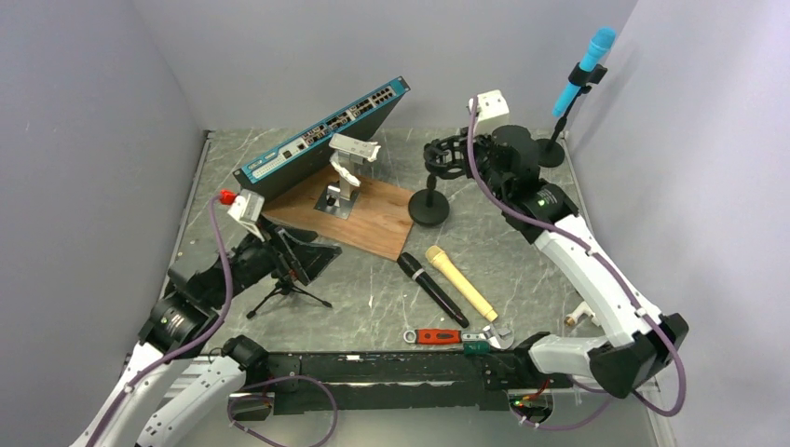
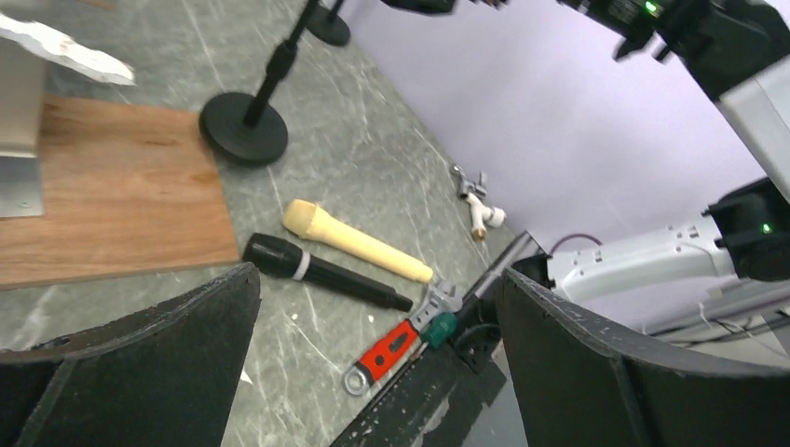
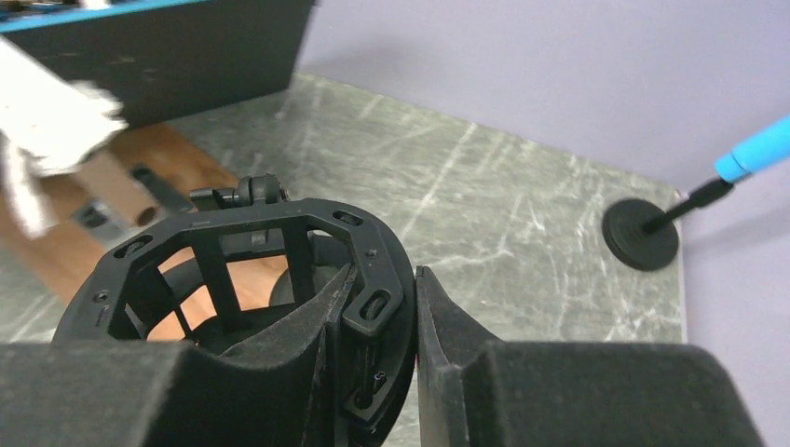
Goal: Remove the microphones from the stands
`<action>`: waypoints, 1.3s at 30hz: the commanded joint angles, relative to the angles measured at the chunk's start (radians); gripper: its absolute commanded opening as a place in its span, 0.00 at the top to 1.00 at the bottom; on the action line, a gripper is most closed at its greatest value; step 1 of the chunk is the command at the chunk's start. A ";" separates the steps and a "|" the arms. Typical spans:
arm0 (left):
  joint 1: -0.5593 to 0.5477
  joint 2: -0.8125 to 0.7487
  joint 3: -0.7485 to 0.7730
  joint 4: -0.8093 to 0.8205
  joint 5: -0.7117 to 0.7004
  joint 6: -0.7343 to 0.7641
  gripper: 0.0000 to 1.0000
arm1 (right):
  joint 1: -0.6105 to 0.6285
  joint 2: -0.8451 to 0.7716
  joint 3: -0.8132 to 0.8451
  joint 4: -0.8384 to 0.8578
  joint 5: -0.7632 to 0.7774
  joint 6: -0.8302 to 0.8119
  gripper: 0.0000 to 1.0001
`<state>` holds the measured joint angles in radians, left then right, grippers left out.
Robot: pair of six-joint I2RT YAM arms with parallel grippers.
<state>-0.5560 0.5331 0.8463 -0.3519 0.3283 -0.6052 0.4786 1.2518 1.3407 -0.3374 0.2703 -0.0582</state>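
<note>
**Both arms: white shells, black joints, purple cabling**

Left arm and right arm have the same build: glossy white link covers, round black joint housings, and a small green LED on a joint. A thin purple cable loops along each. White boxy wrist camera on the right arm; the left one has a red plug. Matte black wedge-shaped fingers, grainy surface. Black base rail along the near edge.

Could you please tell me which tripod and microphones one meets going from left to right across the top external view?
The small tripod, black microphone, cream microphone, blue microphone.
</note>
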 commanded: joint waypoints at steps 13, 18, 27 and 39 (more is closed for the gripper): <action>-0.004 -0.082 0.003 -0.032 -0.170 0.068 0.01 | 0.322 -0.253 0.053 -0.116 -0.195 -0.098 1.00; -0.004 -0.046 -0.024 0.023 -0.100 0.057 0.01 | 0.325 -0.241 -0.031 0.017 -0.488 -0.032 1.00; -0.003 -0.001 0.073 -0.135 -0.160 0.101 0.01 | 0.367 -0.149 -0.158 0.262 -0.680 -0.016 1.00; -0.003 0.101 0.051 -0.104 -0.035 0.096 0.01 | 0.497 -0.060 -0.135 0.178 -0.489 -0.125 0.73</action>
<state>-0.5560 0.5621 0.8852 -0.4828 0.2047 -0.5201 0.9535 1.1999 1.1637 -0.2489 -0.2646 -0.1585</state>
